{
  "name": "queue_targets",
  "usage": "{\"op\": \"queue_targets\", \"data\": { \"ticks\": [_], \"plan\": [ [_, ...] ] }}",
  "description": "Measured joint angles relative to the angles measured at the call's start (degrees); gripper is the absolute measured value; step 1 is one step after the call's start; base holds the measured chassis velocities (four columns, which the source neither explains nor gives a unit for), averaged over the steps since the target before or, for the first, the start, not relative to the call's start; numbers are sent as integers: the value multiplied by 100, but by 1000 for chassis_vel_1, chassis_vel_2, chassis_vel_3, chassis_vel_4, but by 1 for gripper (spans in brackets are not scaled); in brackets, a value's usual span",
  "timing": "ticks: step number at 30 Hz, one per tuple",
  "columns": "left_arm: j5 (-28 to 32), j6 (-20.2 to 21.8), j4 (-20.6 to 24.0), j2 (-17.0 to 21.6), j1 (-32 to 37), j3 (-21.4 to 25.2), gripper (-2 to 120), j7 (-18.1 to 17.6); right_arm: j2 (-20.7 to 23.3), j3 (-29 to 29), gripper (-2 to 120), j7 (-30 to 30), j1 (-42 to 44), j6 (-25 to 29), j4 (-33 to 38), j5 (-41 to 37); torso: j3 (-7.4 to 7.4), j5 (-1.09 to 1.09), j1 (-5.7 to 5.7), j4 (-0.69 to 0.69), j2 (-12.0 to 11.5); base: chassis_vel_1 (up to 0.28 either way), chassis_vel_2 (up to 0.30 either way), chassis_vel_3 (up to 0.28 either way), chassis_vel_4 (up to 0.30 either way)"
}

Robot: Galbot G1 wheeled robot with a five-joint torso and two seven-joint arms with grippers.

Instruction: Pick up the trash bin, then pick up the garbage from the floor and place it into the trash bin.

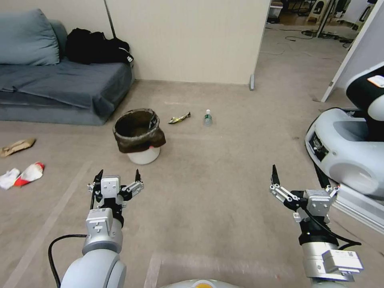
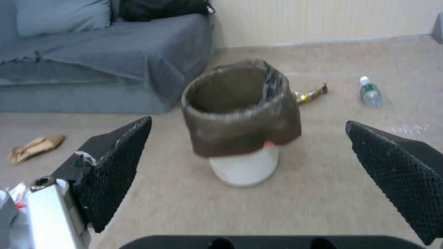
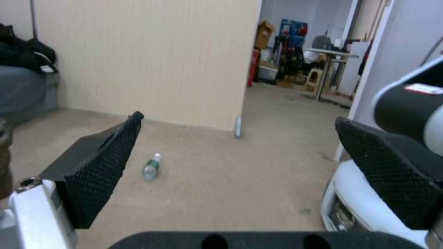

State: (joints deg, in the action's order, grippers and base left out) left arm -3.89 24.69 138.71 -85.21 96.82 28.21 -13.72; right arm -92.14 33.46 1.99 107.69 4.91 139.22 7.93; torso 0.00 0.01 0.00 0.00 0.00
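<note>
The trash bin [image 1: 138, 142], white with a dark brown liner folded over its rim, stands upright on the carpet just ahead of my left gripper [image 1: 118, 174]. That gripper is open and empty, a short way from the bin [image 2: 242, 131]. Garbage lies scattered around. A gold foil wrapper [image 1: 179, 118] and a small clear bottle [image 1: 207, 117] are beyond the bin to its right. A crumpled brown paper bag [image 1: 17, 146], a red-and-white wrapper [image 1: 30, 173] and a white tissue [image 1: 8, 178] lie at the far left. My right gripper [image 1: 299, 178] hovers open over bare floor, facing the bottle [image 3: 151, 167].
A grey sofa [image 1: 60, 84] with a black clothes heap [image 1: 96, 46] stands at the back left, close behind the bin. A beige partition wall [image 1: 188, 40] closes the back. Another white robot's base [image 1: 348, 148] sits close on the right. Open carpet lies between the grippers.
</note>
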Motion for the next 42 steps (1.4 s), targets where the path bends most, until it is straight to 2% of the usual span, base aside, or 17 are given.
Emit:
{"op": "queue_targets", "data": {
  "ticks": [13,16,20,35,36,38,41,42],
  "plan": [
    [-15,-5,-7,-2,-6,4,100,-12,0,20,100,-59,-3,66,-51,14,0,-3,0,-1,0,-277,282,276,-277],
    [-17,-6,-15,-4,-7,3,100,-27,1,20,100,-62,-3,85,-66,31,1,2,0,1,-1,-253,274,275,-272],
    [-18,-11,-20,-5,-16,3,100,-40,1,21,100,-62,-24,256,-137,196,1,-2,1,0,-1,-187,212,236,-189],
    [-19,9,11,-17,-18,24,100,-147,1,14,100,-81,-37,522,-248,266,0,-1,0,0,0,-1,-3,-7,7],
    [59,66,36,-21,-68,111,100,-308,1,14,100,-82,-38,527,-256,269,0,-1,0,1,0,0,0,0,0],
    [123,79,37,-20,-107,169,100,-337,1,14,100,-82,-38,529,-258,271,0,-1,-1,1,0,0,0,0,0],
    [532,128,-44,51,-472,585,100,-374,0,15,100,-85,-40,531,-268,275,0,-1,0,1,0,0,0,0,0],
    [532,128,-44,51,-472,585,100,-374,0,15,100,-85,-40,531,-268,275,0,-1,0,1,0,0,0,0,0]
  ]
}}
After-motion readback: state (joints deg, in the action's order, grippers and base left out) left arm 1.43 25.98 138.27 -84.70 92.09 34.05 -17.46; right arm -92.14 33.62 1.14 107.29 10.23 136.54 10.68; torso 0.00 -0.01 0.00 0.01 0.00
